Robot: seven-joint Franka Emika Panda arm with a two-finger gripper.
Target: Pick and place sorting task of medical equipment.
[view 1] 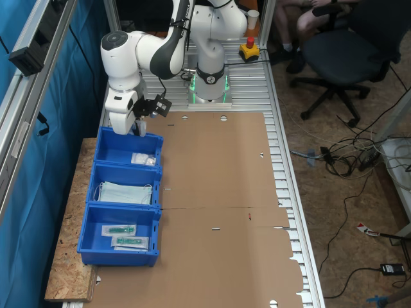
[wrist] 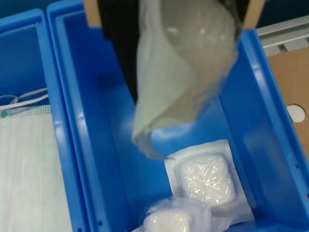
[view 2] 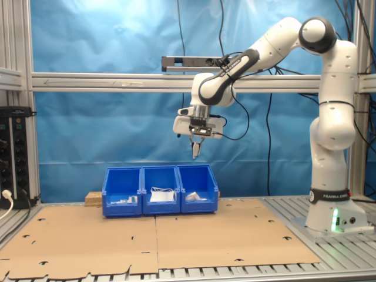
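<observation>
Gripper [view 2: 195, 150] is hanging high over the end bin [wrist: 270, 145], pinching a sachet [wrist: 181, 87] that's dangling straight down from its closed fingers; the bin floor, already holding two sachets, is lying directly below.

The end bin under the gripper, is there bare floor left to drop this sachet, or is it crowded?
The end bin has bare blue floor at the end beneath the hanging sachet. Two sachets crowd the other end. The gripper hangs above it. The middle bin is mostly covered by masks; the cardboard beside the bins lies bare.
</observation>
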